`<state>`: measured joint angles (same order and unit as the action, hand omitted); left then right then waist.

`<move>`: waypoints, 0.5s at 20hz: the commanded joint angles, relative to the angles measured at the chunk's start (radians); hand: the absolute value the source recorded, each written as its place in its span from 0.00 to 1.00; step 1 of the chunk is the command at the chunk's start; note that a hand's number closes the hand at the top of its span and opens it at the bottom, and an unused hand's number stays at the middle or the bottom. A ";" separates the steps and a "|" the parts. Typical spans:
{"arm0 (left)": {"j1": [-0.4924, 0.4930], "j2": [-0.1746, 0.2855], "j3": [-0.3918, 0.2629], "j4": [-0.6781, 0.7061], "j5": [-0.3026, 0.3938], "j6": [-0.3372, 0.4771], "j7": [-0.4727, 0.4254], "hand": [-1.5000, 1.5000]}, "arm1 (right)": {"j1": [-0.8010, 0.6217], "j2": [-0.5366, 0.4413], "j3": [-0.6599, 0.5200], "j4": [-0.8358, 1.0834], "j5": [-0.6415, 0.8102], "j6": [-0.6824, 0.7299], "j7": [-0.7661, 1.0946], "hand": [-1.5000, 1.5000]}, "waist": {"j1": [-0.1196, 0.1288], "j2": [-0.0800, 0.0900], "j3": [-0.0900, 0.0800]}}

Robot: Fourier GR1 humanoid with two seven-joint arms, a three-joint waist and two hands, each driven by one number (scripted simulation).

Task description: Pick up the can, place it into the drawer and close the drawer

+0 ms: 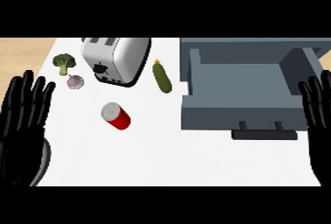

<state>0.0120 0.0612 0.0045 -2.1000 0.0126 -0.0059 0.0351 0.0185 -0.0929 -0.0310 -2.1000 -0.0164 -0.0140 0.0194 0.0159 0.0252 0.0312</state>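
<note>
My left hand (22,122) rests at the left edge of the white table (161,157), fingers straight and spread, holding nothing. My right hand (318,113) rests at the right edge, its fingers straight too and just as empty. The red cylindrical can with a silver top (116,116) sits on the table, well apart from both hands, left of the open grey drawer (220,119) and nearer than the silver toaster (117,59). A long green vegetable (161,78) lies between toaster and drawer.
</note>
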 commanded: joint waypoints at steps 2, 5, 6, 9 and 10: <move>0.020 -0.051 -0.039 -0.017 -0.167 0.121 0.020 0.00 | -0.010 0.044 0.040 0.070 0.021 -0.013 -0.038 0.00 | -0.010 -0.025 -0.030; -0.011 -0.060 -0.052 -0.034 -0.284 0.327 0.072 0.00 | -0.054 0.000 0.004 0.032 -0.002 0.010 -0.028 0.00 | -0.011 -0.026 -0.030; 0.020 -0.060 -0.096 -0.054 -0.348 0.394 0.082 0.00 | -0.027 -0.002 -0.001 0.005 -0.016 0.015 -0.014 0.00 | -0.015 -0.028 -0.029; 0.070 -0.061 -0.052 0.061 -0.270 0.582 0.275 0.00 | 0.033 0.014 -0.028 0.068 -0.003 -0.042 0.127 0.00 | -0.026 -0.020 -0.030; 0.087 -0.061 -0.100 0.060 -0.303 0.629 0.288 0.00 | 0.038 0.008 -0.035 0.074 -0.005 -0.043 0.151 0.00 | -0.024 -0.023 -0.030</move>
<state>0.0690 0.0078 -0.0430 -2.0729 -0.2277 0.4282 0.2116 0.0339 -0.0809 -0.0504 -2.0427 -0.0230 -0.0382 0.0910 0.0011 0.0055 0.0033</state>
